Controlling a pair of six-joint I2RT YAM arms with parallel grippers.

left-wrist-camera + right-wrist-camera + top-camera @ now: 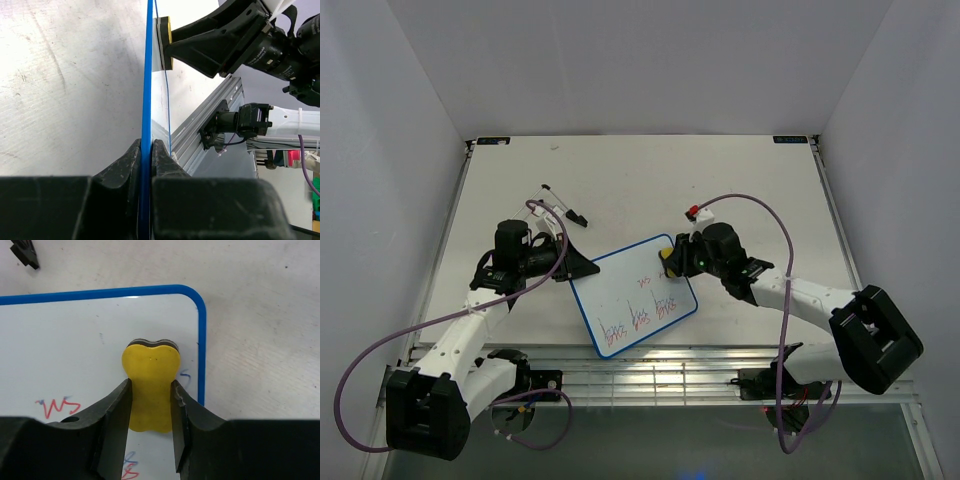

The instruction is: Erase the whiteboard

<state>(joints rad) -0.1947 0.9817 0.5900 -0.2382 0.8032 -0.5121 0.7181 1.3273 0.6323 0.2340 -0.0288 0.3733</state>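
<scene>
The whiteboard (632,296), white with a thin blue frame, is held tilted above the table between the arms. Red and blue scribbles (638,318) run along its near edge, with a small mark near its middle. My left gripper (575,266) is shut on the board's left blue edge (145,100), seen edge-on in the left wrist view. My right gripper (670,262) is shut on a yellow eraser (151,385) pressed on the board's far right corner (190,295). The eraser also shows in the top view (666,259) and the left wrist view (165,42).
A thin-legged stand with black feet (562,204) lies on the table behind the left gripper. A small red-capped thing (694,211) sits on the right gripper. A metal rail (670,370) runs along the table's near edge. White walls enclose the table on three sides.
</scene>
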